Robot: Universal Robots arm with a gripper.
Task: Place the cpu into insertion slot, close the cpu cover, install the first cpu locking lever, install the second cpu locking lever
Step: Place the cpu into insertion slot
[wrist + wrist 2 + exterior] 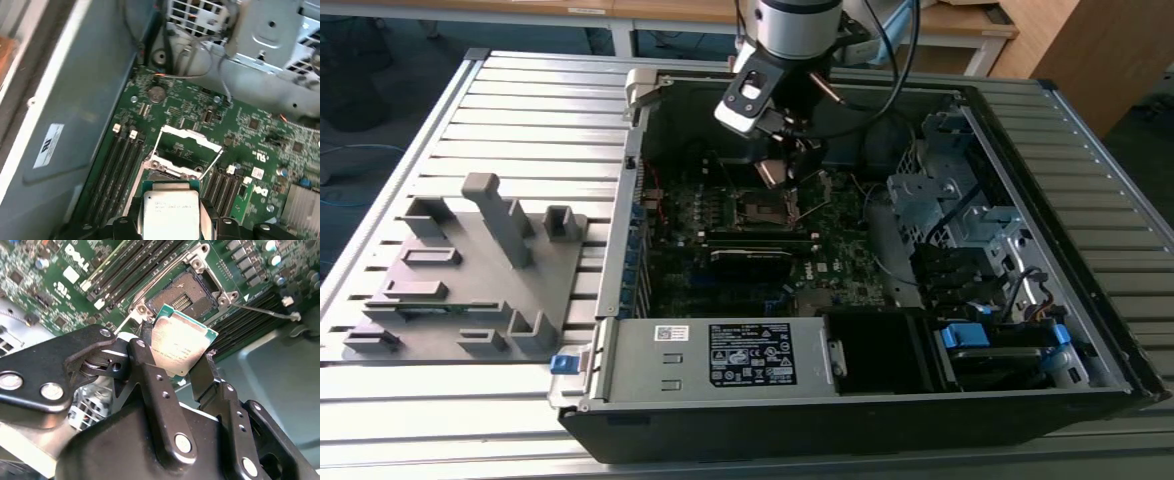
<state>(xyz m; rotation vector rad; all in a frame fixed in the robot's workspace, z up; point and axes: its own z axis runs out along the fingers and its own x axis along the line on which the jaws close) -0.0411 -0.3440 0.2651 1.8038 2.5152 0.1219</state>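
I read the job as well under way. My black two-fingered pincer [179, 346] is clamped on the edges of the cpu, a small flat square chip with a dull silvery top [181, 340], and holds it in the air just above the insertion slot, a dark square socket with a silvery rim [185, 297]. The socket looks bare, so the chip is not yet seated. The cpu cover, a thin silvery frame plate with a square window [192, 135], stands tilted up at the socket's far edge, and one thin wire locking lever [262, 311] is swung out – so closing and both levers are left. Long black memory slots [120, 275] flank the socket on the green circuit board [250, 125]; the raised cover and loose cables near the grey metal drive cage [947, 190] crowd the approach.
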